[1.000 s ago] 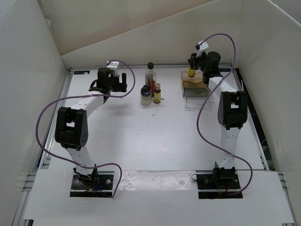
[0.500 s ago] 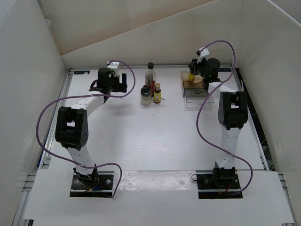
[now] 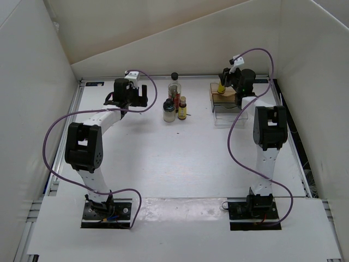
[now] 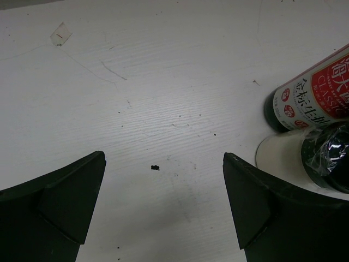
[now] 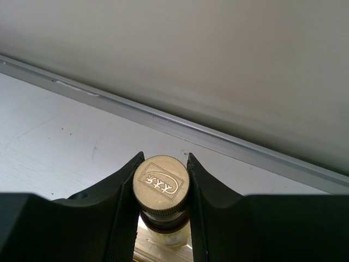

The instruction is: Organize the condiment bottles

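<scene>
We've lowered R pincer [image 5: 163, 164], clamping a yellow-amber btl [image 5: 161, 184], toward the 1 o'clock rack [image 3: 224, 99], so placement's near; L pincer [image 4: 163, 164] gapes empty.

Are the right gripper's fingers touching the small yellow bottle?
Touching. The right wrist view shows the fingers pressed against both sides of the small yellow bottle at its gold cap, with no gap.

- The right gripper [image 5: 161, 188], clamped on the small yellow bottle [image 3: 221, 88], sits lower than a second ago, with the bottle closer to the clear rack [image 3: 229, 113].
- Its wrist has tipped down with it.
</scene>
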You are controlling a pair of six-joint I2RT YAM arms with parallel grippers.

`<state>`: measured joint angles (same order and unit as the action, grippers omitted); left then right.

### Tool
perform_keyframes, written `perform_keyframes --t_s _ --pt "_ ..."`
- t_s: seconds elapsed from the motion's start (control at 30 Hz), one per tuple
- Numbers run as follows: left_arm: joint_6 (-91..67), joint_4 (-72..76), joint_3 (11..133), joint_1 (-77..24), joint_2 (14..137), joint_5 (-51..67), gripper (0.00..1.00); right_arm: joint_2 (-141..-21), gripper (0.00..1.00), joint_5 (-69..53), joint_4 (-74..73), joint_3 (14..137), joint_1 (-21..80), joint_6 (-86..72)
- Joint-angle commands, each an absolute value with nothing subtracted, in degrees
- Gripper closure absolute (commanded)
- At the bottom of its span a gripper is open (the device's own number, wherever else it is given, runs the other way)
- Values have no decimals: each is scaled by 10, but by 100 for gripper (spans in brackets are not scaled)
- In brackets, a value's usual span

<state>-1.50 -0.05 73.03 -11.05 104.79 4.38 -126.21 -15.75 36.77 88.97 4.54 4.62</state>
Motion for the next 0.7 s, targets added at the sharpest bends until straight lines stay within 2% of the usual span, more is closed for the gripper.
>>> perform_keyframes --t_s 0.0,0.67 --pt "-14 2 749 -109 1045 54 0 -1237 100 -154 448 889 46 43" --pt "-10 2 758 -109 1074 54 0 -1286 100 -156 466 895 54 32"
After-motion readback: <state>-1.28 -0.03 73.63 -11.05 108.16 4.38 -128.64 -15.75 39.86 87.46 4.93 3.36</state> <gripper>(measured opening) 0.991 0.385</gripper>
